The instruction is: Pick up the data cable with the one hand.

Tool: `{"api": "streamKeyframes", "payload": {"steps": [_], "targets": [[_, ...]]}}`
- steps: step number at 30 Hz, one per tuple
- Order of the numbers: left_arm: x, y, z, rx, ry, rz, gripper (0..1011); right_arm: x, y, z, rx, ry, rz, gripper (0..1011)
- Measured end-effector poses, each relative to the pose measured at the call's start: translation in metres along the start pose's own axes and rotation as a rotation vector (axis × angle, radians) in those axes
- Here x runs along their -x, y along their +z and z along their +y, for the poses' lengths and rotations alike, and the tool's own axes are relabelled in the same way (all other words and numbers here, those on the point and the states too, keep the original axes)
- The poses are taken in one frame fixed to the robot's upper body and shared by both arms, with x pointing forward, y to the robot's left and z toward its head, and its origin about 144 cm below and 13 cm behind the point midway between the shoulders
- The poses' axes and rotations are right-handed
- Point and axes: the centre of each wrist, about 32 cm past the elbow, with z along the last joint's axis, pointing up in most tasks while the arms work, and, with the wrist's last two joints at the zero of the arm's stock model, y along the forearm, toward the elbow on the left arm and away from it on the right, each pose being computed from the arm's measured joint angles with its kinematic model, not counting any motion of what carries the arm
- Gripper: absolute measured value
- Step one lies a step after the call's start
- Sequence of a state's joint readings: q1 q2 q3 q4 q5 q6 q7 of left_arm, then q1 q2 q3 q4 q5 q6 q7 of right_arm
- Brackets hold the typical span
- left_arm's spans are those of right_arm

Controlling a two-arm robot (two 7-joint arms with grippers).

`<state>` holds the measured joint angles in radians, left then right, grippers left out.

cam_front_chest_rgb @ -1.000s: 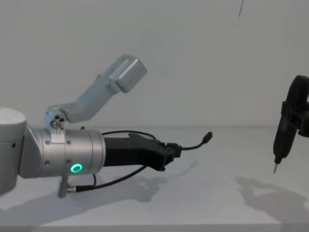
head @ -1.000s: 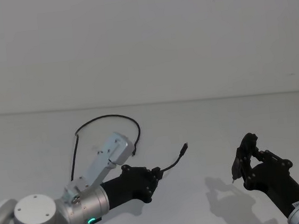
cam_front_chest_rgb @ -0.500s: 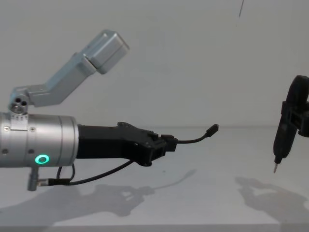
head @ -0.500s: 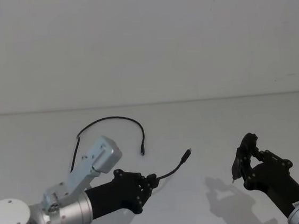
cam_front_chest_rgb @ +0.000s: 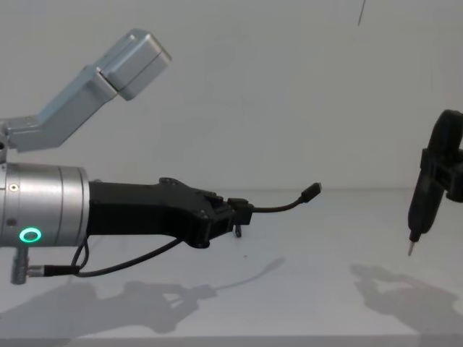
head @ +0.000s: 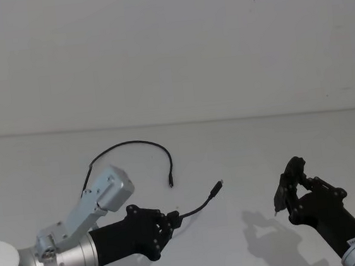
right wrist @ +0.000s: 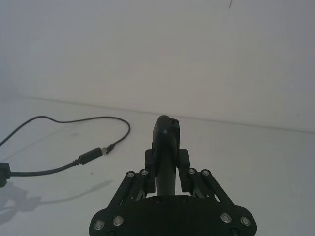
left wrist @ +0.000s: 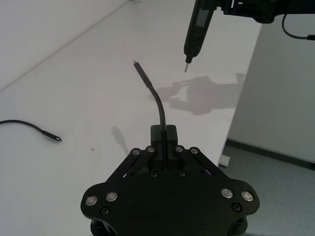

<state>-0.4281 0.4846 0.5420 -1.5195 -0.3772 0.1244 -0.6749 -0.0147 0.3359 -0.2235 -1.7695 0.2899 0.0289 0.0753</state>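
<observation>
Clamping the data cable (head: 200,202) a short way behind one plug, the left claw (head: 171,219) sits near the front left of the tabletop (head: 261,143), with its fingers drawn narrow on the cord. In the chest view the left claw (cam_front_chest_rgb: 244,214) reaches out level towards the right. The gripped end of the data cable (cam_front_chest_rgb: 278,209) projects from it clear of the surface, curving upward to its plug (a thin shadow lies on the tabletop beneath it). The left wrist view shows the data cable (left wrist: 160,110) pinched between the two fingers of the left claw (left wrist: 164,135).

The rest of the cord runs in a wide loop on the far side of the left arm, and the second plug points back towards the near edge. The right wrist view shows the data cable (right wrist: 91,156) with both plugs close together.

The right claw (head: 291,188) hangs at the near right, well apart from the cord. It is closed on a pen-like tool (cam_front_chest_rgb: 422,206), tip pointing down above the tabletop.
</observation>
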Motion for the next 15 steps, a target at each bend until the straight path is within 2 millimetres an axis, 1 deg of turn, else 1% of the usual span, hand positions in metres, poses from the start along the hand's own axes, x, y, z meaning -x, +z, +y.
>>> {"api": "streamKeyframes", "payload": {"steps": [5, 15], "targets": [[0.001, 0.001, 0.003, 0.000, -0.002, -0.002, 51, 0.000, 0.003, 0.001, -0.019, 0.019, 0.017, 269], [0.002, 0.002, 0.006, 0.000, -0.005, -0.005, 51, 0.000, 0.019, 0.008, -0.083, 0.066, 0.103, 269]]}}
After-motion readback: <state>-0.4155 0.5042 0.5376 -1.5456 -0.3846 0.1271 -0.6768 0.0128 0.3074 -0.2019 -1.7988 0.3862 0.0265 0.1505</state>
